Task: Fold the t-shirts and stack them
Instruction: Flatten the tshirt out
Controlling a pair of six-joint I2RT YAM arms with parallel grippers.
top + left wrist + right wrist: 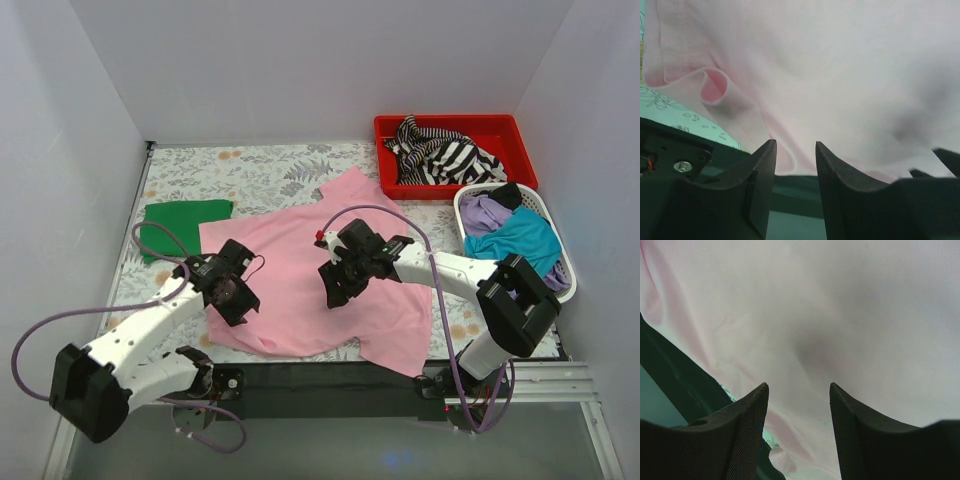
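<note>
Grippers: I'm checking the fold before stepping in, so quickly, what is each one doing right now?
Left gripper: open, holding nothing, over the pink t-shirt.
Right gripper: open, holding nothing, over the same shirt.

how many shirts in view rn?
5: pink spread mid-table, green at left, striped in the red bin, purple and teal in the white basket. More may be buried there.

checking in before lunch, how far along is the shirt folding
Done, it seems: green shirt lies folded on the left. In hand: pink shirt spread unfolded, left gripper and right gripper open over it. Left: striped shirt in the red bin, purple shirt and teal shirt in the white basket.
</note>
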